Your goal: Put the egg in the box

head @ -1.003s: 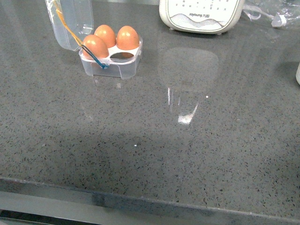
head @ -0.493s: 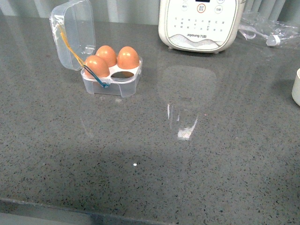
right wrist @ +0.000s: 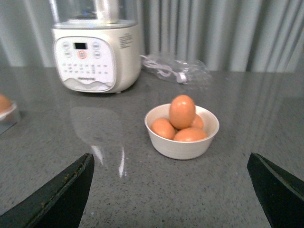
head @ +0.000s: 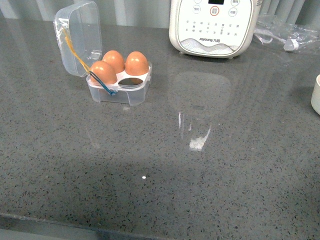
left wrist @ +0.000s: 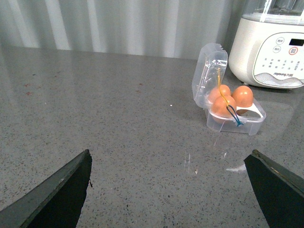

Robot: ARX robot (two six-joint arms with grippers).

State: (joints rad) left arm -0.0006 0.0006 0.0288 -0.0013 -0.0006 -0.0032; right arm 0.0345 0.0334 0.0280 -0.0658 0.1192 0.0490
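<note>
The clear plastic box (head: 121, 91) stands at the back left of the grey counter with its lid (head: 80, 37) open upright. Three orange-brown eggs (head: 136, 63) sit in it and the front right slot (head: 131, 81) is empty. The box also shows in the left wrist view (left wrist: 234, 118). A white bowl (right wrist: 182, 143) holds several eggs, one egg (right wrist: 182, 111) on top, in the right wrist view; its edge shows in the front view (head: 316, 95). My left gripper (left wrist: 168, 190) is open and empty, well short of the box. My right gripper (right wrist: 171, 190) is open and empty, well short of the bowl.
A large white cooker (head: 214, 26) with buttons stands at the back, also in the right wrist view (right wrist: 95, 57). A clear plastic bag with a cable (right wrist: 176, 71) lies behind the bowl. The counter's front edge (head: 100, 227) runs along the bottom of the front view.
The front view has tilted upward: the box and cooker sit lower in the picture and the counter's front edge has dropped nearly out of it. The box and eggs have not moved.
</note>
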